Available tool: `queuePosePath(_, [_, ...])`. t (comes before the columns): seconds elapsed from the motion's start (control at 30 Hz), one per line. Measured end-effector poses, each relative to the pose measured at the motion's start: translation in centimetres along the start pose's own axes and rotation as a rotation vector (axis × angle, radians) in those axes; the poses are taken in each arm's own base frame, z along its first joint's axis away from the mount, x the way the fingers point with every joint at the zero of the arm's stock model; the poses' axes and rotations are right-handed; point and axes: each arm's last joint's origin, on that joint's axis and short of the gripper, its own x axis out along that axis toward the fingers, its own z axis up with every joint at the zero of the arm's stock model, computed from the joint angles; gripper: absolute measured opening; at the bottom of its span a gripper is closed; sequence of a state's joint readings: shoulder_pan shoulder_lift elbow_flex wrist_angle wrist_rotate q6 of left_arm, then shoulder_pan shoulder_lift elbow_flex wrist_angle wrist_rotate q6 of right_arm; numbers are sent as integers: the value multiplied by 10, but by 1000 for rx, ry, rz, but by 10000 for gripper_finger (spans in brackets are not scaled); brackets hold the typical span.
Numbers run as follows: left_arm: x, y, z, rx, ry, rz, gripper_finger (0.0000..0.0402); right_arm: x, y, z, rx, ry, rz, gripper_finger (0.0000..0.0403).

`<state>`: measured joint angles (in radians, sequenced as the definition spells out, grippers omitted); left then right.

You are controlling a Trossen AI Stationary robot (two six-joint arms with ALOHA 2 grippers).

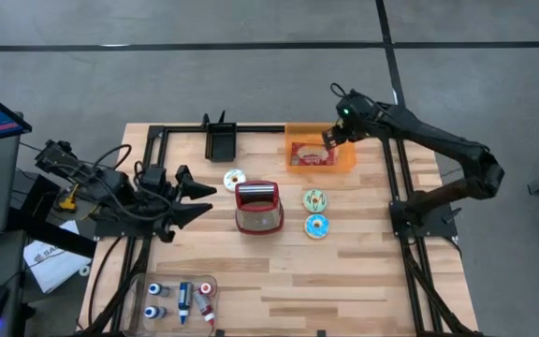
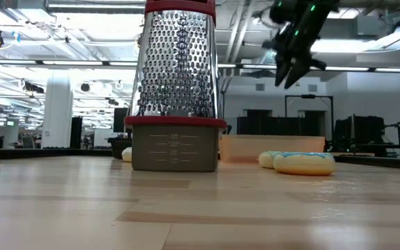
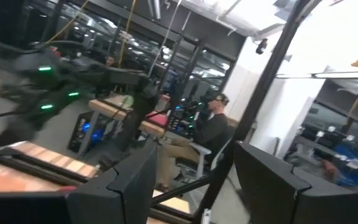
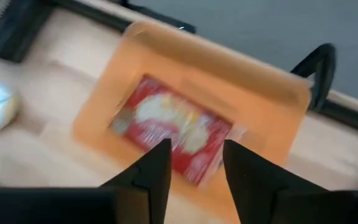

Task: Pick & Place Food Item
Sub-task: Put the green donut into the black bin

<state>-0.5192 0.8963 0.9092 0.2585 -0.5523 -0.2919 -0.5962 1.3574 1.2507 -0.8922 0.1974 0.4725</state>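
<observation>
An orange bin (image 1: 293, 140) (image 4: 229, 56) stands at the table's far side. A red food packet (image 1: 312, 156) (image 4: 173, 130) lies flat on its floor. My right gripper (image 1: 330, 139) (image 4: 194, 165) hangs above the bin's far right part, pointing steeply down. It is open, with nothing between its fingers, and clear of the packet. In the low view it (image 2: 290, 69) is high above the table. My left gripper (image 1: 204, 198) (image 3: 194, 162) is open and empty, raised over the table's left side and pointing toward the grater.
A red-based metal grater (image 1: 258, 206) (image 2: 176, 90) stands mid-table. Three frosted donuts lie around it: one on its far left (image 1: 234, 178) and two on its right (image 1: 315, 198) (image 1: 317, 226). A black bin (image 1: 220, 140) sits at the far edge. A clear tray of small bottles (image 1: 181, 300) lies near left.
</observation>
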Motion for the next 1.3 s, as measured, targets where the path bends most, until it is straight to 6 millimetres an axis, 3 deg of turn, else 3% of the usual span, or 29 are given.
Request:
queuePosePath(0.23, [1, 9, -1, 34, 1, 130, 208, -48, 24, -36, -8, -8, 93, 140])
queuePosePath(0.4, [-4, 15, 8, 23, -41, 171, 208, -57, 34, -87, -10, 49, 81, 143])
queuePosePath(0.6, [-13, 20, 20, 53, -92, 227, 208, -37, 38, -141, 119, 128, 94, 168])
queuePosePath(0.77, [-21, 22, 28, 57, -116, 221, 208, -14, 46, -163, 145, 182, 22, 185])
queuePosePath(0.93, [-24, 23, 31, 47, -132, 237, 208, 15, 57, -170, 114, 228, -84, 191])
queuePosePath(1.1, [-20, 22, 28, 24, -125, 238, 208, 45, 73, -169, 111, 286, -48, 204])
queuePosePath(1.3, [-16, 21, 24, -10, -117, 238, 208, 62, 74, -170, 107, 328, -91, 223])
